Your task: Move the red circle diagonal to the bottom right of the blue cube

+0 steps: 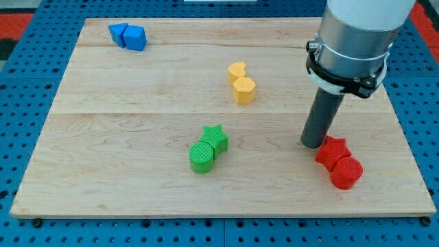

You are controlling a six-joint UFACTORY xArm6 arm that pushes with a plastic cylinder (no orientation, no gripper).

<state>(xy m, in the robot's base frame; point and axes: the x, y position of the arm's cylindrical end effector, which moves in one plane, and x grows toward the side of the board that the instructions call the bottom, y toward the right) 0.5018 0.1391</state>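
Observation:
The red circle [346,172] lies near the board's bottom right, touching a red star [333,151] just above and left of it. My tip [313,145] rests on the board just left of the red star, up and left of the red circle. The blue cube [136,38] sits at the top left, touching a second blue block [119,33] of unclear shape on its left.
A yellow heart [236,71] and a yellow hexagon [244,89] touch each other at the upper middle. A green star [216,139] and a green circle [202,156] touch at the lower middle. The wooden board [103,151] lies on a blue pegboard.

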